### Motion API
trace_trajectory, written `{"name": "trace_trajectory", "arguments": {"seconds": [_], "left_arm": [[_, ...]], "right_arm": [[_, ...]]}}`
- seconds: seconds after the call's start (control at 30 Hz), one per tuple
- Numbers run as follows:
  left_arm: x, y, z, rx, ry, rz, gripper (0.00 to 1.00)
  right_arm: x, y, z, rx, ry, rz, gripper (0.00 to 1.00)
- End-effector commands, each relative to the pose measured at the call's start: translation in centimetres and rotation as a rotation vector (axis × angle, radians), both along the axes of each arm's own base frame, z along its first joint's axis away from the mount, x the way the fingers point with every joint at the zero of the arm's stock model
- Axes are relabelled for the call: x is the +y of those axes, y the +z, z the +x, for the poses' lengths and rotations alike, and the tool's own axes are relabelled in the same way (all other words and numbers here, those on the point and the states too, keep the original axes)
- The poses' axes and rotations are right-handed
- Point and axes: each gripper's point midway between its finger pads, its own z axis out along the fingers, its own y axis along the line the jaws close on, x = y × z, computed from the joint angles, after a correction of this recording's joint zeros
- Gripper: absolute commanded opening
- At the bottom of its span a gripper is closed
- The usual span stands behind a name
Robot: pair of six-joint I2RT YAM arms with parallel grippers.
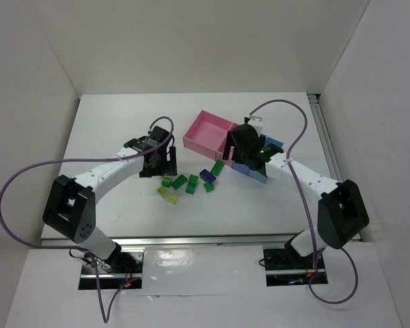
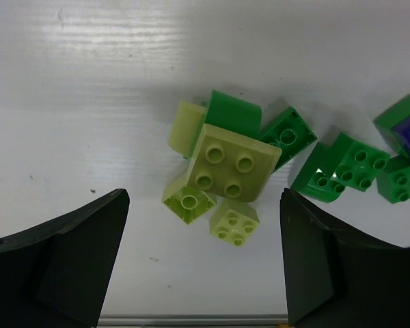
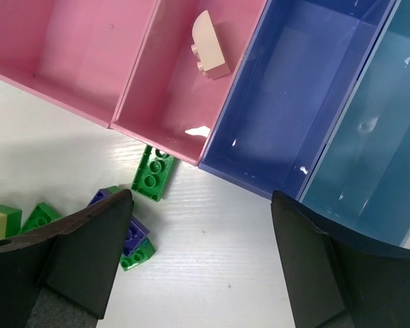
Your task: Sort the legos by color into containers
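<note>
left gripper (image 2: 203, 222) gapes wide, empty, over the packed legos (image 2: 234, 162) on the table; closing here could pinch 2 or scatter them. right gripper (image 3: 199, 205) also spread, empty, by the bins (image 3: 133, 75); 1 beige brick (image 3: 210, 42) inside.

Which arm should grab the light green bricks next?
Probably the left. The left gripper is open and hangs right over the yellow-green bricks, with a finger on either side of the pile. The right gripper, also open, is over by the containers, farther from them.
</note>
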Motion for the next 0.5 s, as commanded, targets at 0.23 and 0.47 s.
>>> {"name": "trace_trajectory", "arguments": {"seconds": [0.23,0.47], "left_arm": [[0.9,2.7,-2.6,0.003,0.393,-0.114,0.92],[4.9,3.6,-4.7,-0.032,0.441,-0.145,0.92]], "right_arm": [[6.8,2.2,-2.2,-0.053,0.353,-0.01,0.89],[18.1,-1.4,-10.1,-0.073,0.838,-0.147,0.87]]}}
